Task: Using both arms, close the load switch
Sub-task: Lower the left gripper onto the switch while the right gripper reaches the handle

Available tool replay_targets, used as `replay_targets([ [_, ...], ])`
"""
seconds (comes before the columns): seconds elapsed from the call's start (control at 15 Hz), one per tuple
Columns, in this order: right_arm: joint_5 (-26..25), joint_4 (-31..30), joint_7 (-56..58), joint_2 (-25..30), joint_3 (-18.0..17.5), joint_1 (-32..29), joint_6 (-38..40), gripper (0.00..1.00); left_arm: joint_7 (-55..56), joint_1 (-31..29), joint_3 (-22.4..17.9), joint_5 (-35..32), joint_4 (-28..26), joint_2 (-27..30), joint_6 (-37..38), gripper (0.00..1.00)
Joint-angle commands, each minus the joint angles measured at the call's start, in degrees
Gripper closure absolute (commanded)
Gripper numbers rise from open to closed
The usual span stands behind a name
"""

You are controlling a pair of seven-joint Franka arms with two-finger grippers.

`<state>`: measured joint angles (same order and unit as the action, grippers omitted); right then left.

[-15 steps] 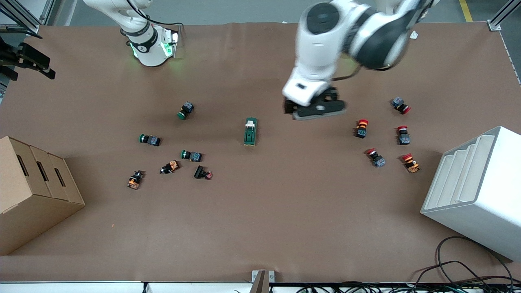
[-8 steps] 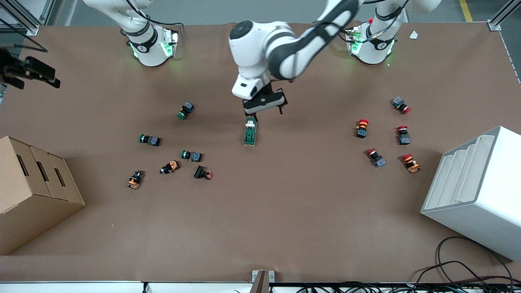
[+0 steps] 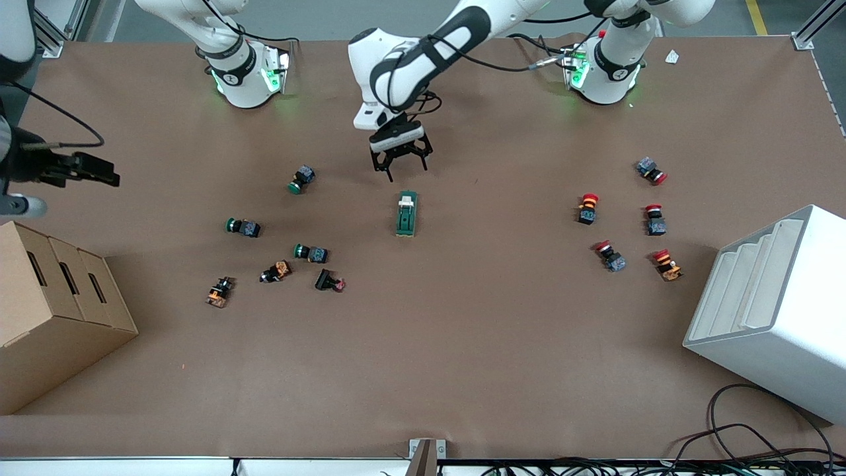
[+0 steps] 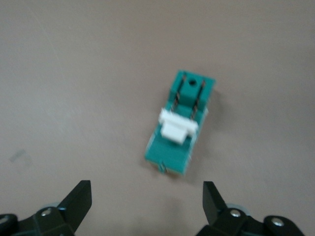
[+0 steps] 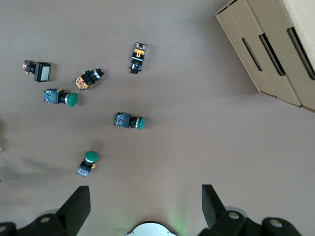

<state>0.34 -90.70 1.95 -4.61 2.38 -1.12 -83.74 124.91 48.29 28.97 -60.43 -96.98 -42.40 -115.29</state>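
Progress: nothing on the load switch [image 3: 406, 213] looked done yet — no claw touched it, so bracing it and working its white lever [image 4: 177, 126] were both, by my reading, left to do.
Load switch: it lay flat on the bare brown desk [image 3: 462, 330] about midway between the two arms' ends, apart from the scattered push-buttons [image 3: 310, 252] on either side.
Left arm: it reached out from its base across the desk, bent down at the wrist, with the left claw [image 3: 399, 162] pointing down over the desk just beside the switch on the bases' side; its fingers [image 4: 78, 199] stood wide apart and held nothing.
Right arm: it was high over its own end of the desk near the cardboard box [image 3: 53, 311] — the right claw [image 3: 102, 178] was spread wide and empty, well apart from the switch, looking down on the green and orange buttons.
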Motion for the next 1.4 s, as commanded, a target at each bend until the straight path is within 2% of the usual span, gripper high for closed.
replay_targets([
  [0.0,2.90,-0.18,-10.60,-0.13,-1.06,0.76,-0.11,0.00,6.11,1.63,-0.23,-7.21,-2.33,-0.14,0.07,0.01],
  [0.27,5.72,-3.42,-31.24,-0.40,-1.06,9.09,-2.91,0.00,14.03,1.46,-0.32,-18.99,-8.48,-0.49,0.07,0.01],
  [0.67,10.11,-10.01,-59.31,-0.92,-1.06,22.81,-12.40,0.00,20.29,1.02,-0.76,-29.37,-11.03,-0.58,0.07,0.01],
  [0.8,11.26,-13.78,-65.46,-1.28,-1.06,27.20,-17.39,0.00,21.16,-0.55,-0.76,-36.13,-13.58,-0.67,0.07,0.01],
  [1.0,11.35,-18.45,-74.61,-2.76,-1.06,32.92,-26.19,0.00,21.52,-1.27,-0.76,-40.01,-13.41,-1.98,-0.02,0.02],
  [1.13,11.44,-18.90,-81.10,-6.18,-1.15,36.35,-31.29,0.00,21.52,-2.05,-0.76,-43.70,-13.07,-3.56,-0.11,0.03],
  [1.33,11.44,-18.90,-89.29,-11.46,-1.15,40.66,-39.46,0.00,21.34,-1.80,-0.76,-45.81,-10.78,-6.11,-0.20,0.02],
])
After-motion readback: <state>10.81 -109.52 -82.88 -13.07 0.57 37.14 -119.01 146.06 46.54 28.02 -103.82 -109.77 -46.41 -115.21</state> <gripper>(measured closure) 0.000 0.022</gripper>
